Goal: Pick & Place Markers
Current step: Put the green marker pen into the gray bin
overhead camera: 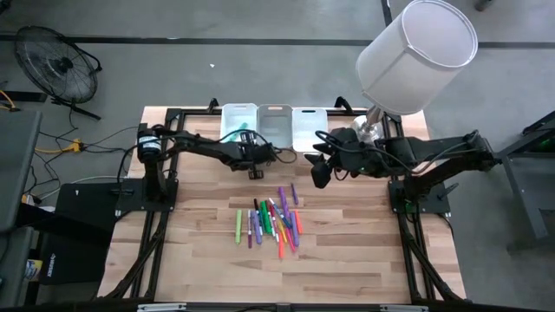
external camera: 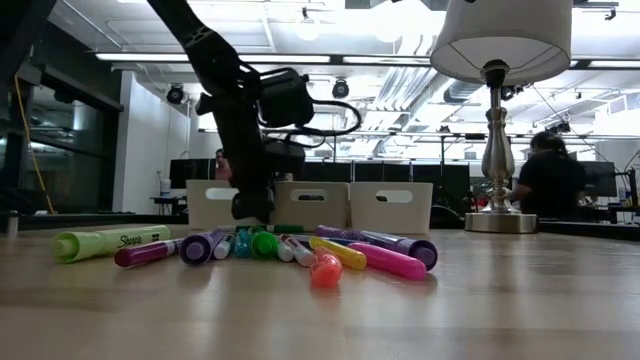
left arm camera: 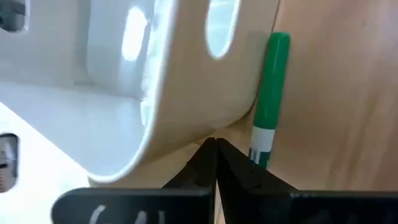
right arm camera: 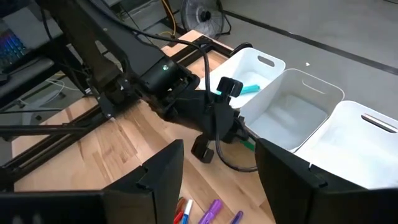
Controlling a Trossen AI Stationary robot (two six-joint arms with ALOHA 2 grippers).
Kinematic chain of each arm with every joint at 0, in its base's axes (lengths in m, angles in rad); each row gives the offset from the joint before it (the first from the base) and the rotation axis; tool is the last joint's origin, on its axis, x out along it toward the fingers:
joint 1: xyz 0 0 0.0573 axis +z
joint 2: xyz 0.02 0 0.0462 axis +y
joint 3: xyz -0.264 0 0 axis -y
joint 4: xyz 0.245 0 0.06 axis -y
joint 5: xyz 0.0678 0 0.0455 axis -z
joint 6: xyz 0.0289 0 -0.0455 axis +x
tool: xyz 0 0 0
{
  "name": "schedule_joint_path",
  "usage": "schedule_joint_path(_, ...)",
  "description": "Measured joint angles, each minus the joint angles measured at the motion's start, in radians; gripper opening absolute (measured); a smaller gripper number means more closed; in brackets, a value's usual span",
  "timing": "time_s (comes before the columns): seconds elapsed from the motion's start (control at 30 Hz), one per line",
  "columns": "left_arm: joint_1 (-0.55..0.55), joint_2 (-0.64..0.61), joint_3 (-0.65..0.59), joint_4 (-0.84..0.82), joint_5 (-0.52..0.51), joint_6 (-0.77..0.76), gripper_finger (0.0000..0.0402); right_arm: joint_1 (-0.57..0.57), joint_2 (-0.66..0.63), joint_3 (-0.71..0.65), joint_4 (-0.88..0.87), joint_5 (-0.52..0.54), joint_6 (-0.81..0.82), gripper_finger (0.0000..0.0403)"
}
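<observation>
The table (overhead camera: 347, 260) carries three white bins (overhead camera: 275, 124) along its far edge. The markers (overhead camera: 273, 225) lie clustered mid-table. The left gripper (left arm camera: 216, 149) is clenched empty just beside a green marker (left arm camera: 268, 99) lying against the middle bin. The right gripper (right arm camera: 217, 180) hangs released above the table.

- light wooden table (overhead camera: 199, 251) carries everything
- three white bins (overhead camera: 275, 125) stand in a row along its far edge
- a cluster of coloured markers (overhead camera: 273, 224) lies mid-table
- a lamp (external camera: 497, 110) stands near the bins
</observation>
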State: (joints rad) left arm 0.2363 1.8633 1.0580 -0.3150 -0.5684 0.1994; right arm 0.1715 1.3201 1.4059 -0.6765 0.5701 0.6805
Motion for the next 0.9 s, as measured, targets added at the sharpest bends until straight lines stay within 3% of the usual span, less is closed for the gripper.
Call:
schedule_joint_path(0.2,0.02,0.012,0.001,-0.014,0.098,0.035,0.0,0.0,0.0,0.0,0.0,0.0,0.0,0.0188)
schedule_joint_path(0.9,-0.037,0.018,0.014,-0.111,0.234,-0.058,0.0,0.0,0.0,-0.001,-0.001,0.027,-0.014,0.0188)
